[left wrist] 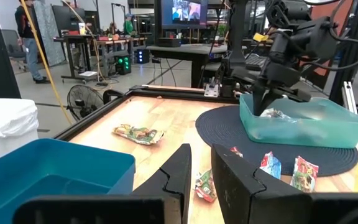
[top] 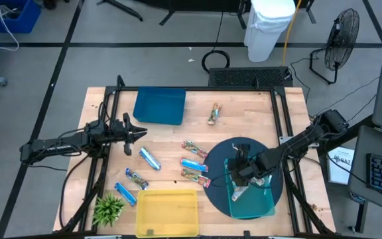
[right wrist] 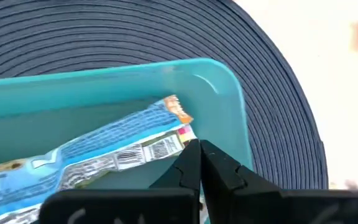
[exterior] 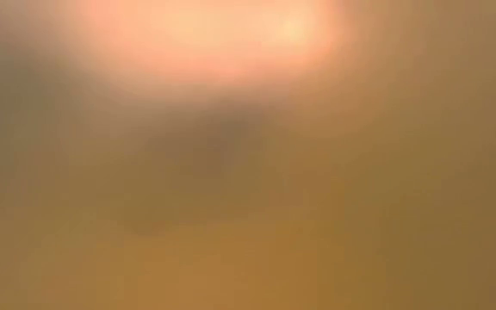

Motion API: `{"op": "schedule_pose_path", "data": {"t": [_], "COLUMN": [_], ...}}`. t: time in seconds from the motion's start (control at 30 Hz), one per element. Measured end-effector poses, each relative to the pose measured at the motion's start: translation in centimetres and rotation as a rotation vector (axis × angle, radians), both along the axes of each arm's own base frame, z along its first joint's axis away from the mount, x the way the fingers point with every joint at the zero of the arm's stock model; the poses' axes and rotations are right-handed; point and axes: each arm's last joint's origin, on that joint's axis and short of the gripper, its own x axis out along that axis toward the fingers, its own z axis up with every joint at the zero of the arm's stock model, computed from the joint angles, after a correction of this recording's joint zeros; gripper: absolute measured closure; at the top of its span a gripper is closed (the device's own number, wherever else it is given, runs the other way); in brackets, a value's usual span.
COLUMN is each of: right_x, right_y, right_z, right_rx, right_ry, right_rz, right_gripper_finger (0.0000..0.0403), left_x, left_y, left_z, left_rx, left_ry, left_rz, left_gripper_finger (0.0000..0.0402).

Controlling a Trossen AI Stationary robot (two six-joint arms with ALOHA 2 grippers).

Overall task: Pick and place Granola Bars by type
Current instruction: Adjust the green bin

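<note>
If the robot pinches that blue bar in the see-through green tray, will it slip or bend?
The blue bar has a shiny crinkly wrapper, so it may slip. It looks flat and thin, probably light, and its loose end might bend. It shouldn't roll.

The table (top: 197, 109) is showing pale wood with visible grain, smooth and lightly sheened; the round mat (top: 221, 159) is looking dark, matt and ribbed in concentric rings; the teal tray (right wrist: 229, 93) is appearing as translucent smooth plastic; the granola bar (right wrist: 104, 152) inside it is gleaming in crinkly glossy foil; the yellow tray (top: 168, 212) is reading as smooth plastic.
</note>
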Motion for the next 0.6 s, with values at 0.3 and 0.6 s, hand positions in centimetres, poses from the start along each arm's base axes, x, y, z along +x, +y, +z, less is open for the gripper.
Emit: {"op": "schedule_pose_path", "data": {"t": [0.3,0.6], "right_x": [-0.58,-1.05], "right_y": [-0.59,-0.97], "right_z": [-0.12,-0.13], "right_rx": [-0.038,-0.093], "right_ry": [0.051,0.068], "right_rz": [-0.056,-0.111], "right_gripper_finger": [0.0403,0.0403], "left_x": [0.00,0.00], "left_y": [0.00,0.00], "left_z": [-0.01,0.00], "left_rx": [0.000,0.000], "left_ry": [0.001,0.000], "left_rz": [-0.001,0.000], "left_gripper_finger": [0.0332,0.0332]}}
